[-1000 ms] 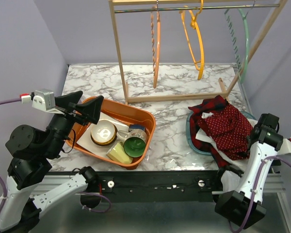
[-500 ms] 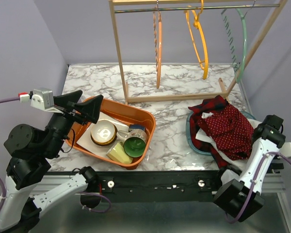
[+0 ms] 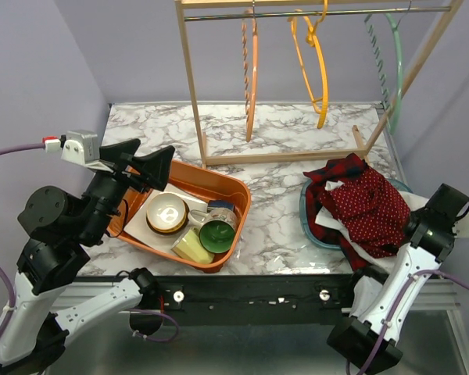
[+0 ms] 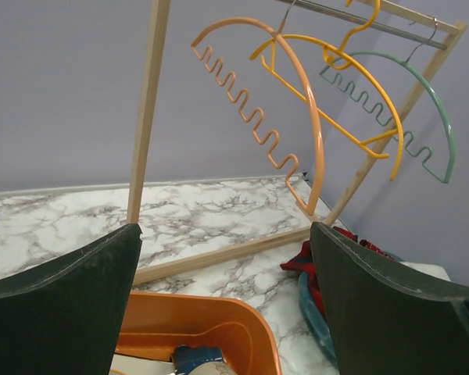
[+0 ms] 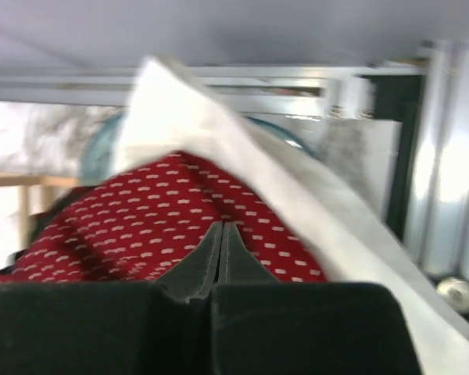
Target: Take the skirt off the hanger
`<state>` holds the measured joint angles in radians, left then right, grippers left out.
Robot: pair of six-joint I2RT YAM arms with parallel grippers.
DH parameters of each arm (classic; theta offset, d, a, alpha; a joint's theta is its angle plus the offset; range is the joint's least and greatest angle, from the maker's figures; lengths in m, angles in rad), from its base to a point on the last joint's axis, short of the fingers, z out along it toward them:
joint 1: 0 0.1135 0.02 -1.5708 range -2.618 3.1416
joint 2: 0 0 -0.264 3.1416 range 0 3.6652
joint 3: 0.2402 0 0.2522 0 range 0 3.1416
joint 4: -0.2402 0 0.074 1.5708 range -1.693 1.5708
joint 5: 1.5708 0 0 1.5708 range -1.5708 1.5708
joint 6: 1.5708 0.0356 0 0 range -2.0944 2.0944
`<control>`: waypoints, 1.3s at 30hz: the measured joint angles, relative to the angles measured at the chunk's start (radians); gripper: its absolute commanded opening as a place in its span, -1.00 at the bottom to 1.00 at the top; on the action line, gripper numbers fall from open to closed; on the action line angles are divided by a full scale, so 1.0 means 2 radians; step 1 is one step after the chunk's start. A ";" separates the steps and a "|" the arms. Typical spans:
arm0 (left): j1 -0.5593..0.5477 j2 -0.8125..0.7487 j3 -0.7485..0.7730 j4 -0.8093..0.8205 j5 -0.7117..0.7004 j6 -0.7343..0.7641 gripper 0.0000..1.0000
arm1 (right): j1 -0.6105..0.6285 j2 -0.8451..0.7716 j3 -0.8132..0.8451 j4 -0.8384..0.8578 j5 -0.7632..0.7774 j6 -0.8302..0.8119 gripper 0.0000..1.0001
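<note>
The red white-dotted skirt (image 3: 367, 207) lies crumpled in a blue basin (image 3: 306, 219) at the right, off any hanger; it fills the lower left of the right wrist view as the skirt (image 5: 133, 226). An orange hanger (image 3: 252, 70), a yellow hanger (image 3: 316, 62) and a green hanger (image 3: 394, 55) hang bare on the wooden rack (image 3: 191, 86). My right gripper (image 5: 221, 228) is shut with nothing between its fingers, just off the skirt's near right edge. My left gripper (image 4: 225, 234) stands wide open above the orange bin (image 3: 223, 183), holding nothing.
A white cloth (image 3: 338, 226) and a dark red plaid garment (image 3: 342, 168) share the basin with the skirt. The orange bin holds a bowl (image 3: 166, 212), a green cup (image 3: 216, 235) and other dishes. The rack's base bar (image 3: 281, 156) crosses the table's back.
My right gripper has shut and its arm has moved slightly up and toward the table's back, still beside the basin. The left arm has shifted slightly up and right. The hangers swing on the rail.
</note>
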<state>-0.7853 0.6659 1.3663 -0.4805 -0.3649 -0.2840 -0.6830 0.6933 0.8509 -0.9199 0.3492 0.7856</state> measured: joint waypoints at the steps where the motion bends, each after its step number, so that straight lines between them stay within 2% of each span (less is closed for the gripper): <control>1: 0.000 0.001 0.000 0.000 0.000 0.000 0.98 | 0.000 -0.001 0.003 0.010 -0.012 -0.002 -0.99; 9: 0.000 0.010 0.000 -0.001 0.000 0.001 0.98 | 0.000 -0.001 -0.034 0.097 -0.167 0.002 -0.99; 15: 0.000 0.012 0.000 0.000 0.000 0.004 0.97 | 0.000 0.031 -0.071 0.120 -0.207 0.017 -0.99; 20: 0.000 0.015 -0.001 0.001 0.000 0.007 0.98 | 0.000 0.062 -0.087 0.133 -0.188 0.033 -0.99; 24: 0.000 0.016 -0.011 0.004 -0.001 0.007 0.98 | 0.002 0.177 -0.138 0.162 -0.170 0.054 -0.99; 27: 0.000 0.019 -0.013 0.005 -0.003 0.007 0.98 | 0.012 0.239 -0.138 0.169 -0.132 0.063 -0.99; 34: 0.000 0.019 -0.021 0.016 -0.012 0.012 0.97 | 0.043 0.247 -0.122 0.187 -0.087 0.014 -0.93; 39: 0.000 0.020 -0.023 0.019 -0.018 0.017 0.98 | 0.082 0.249 -0.080 0.185 -0.050 -0.024 -0.75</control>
<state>-0.7853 0.7055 1.3212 -0.4427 -0.4007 -0.2493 -0.5186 1.1912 0.6903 -0.5503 0.2493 0.7380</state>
